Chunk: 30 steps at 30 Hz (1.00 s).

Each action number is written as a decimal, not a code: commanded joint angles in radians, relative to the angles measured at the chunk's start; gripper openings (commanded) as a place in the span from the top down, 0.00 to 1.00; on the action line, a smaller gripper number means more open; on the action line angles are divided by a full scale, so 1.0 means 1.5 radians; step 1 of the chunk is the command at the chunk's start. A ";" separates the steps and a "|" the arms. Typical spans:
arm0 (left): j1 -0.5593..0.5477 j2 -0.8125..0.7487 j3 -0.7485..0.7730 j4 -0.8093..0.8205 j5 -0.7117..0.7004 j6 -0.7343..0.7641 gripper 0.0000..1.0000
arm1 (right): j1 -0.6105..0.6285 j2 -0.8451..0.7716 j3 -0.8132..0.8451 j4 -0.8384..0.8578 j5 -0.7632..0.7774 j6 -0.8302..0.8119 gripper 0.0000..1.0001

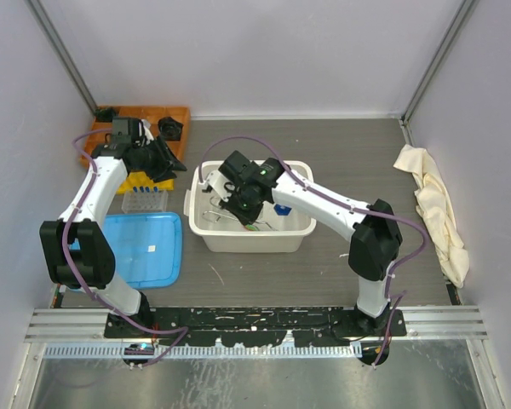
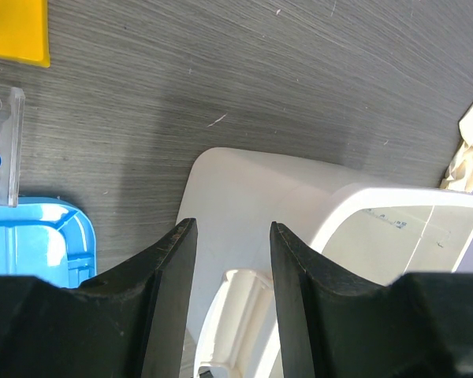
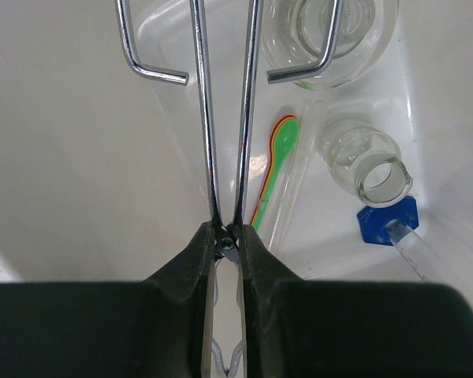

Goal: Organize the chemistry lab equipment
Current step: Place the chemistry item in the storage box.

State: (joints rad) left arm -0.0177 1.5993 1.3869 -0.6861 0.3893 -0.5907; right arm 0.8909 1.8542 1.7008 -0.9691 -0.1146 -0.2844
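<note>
Metal forceps [image 3: 205,118] sit clamped in the right gripper [image 3: 227,235]; the left gripper [image 2: 232,230] hangs half-open, empty.

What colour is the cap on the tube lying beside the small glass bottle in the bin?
The cap is blue, clearest in the right wrist view.

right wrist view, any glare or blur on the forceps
Right wrist view: the white bin is washed out, bright streaks run along the forceps, the right gripper dark. Left wrist view: the left gripper is a black silhouette, table grain sharp.
</note>
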 commanded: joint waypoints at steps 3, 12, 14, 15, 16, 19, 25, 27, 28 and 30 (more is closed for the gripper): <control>0.001 -0.020 0.007 0.005 0.008 0.002 0.56 | 0.013 -0.024 -0.015 0.022 0.028 -0.003 0.99; 0.001 -0.020 0.002 0.004 0.009 0.008 0.56 | 0.017 -0.018 -0.036 0.031 0.056 -0.016 0.99; 0.001 -0.021 0.000 0.006 0.009 0.007 0.56 | 0.020 -0.018 -0.038 0.032 0.059 -0.019 0.99; 0.000 -0.021 -0.001 0.006 0.009 0.007 0.56 | 0.022 -0.019 -0.040 0.033 0.060 -0.021 0.99; 0.001 -0.021 -0.004 0.008 0.009 0.007 0.56 | 0.023 -0.019 -0.042 0.033 0.060 -0.023 0.99; 0.001 -0.020 -0.010 0.011 0.010 0.007 0.56 | 0.026 -0.025 -0.053 0.037 0.060 -0.035 0.99; 0.001 -0.020 -0.016 0.015 0.012 0.007 0.56 | 0.027 -0.031 -0.075 0.044 0.060 -0.068 0.99; 0.001 -0.020 -0.017 0.015 0.012 0.008 0.56 | 0.027 -0.032 -0.081 0.044 0.061 -0.079 0.99; 0.001 -0.021 -0.018 0.015 0.012 0.008 0.56 | 0.027 -0.031 -0.084 0.044 0.061 -0.083 0.99; 0.001 -0.021 -0.017 0.017 0.011 0.008 0.56 | 0.027 -0.032 -0.089 0.046 0.061 -0.090 0.99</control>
State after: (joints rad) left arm -0.0177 1.5993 1.3586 -0.6861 0.3893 -0.5873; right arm 0.9226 1.8542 1.5738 -0.9184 -0.0219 -0.3798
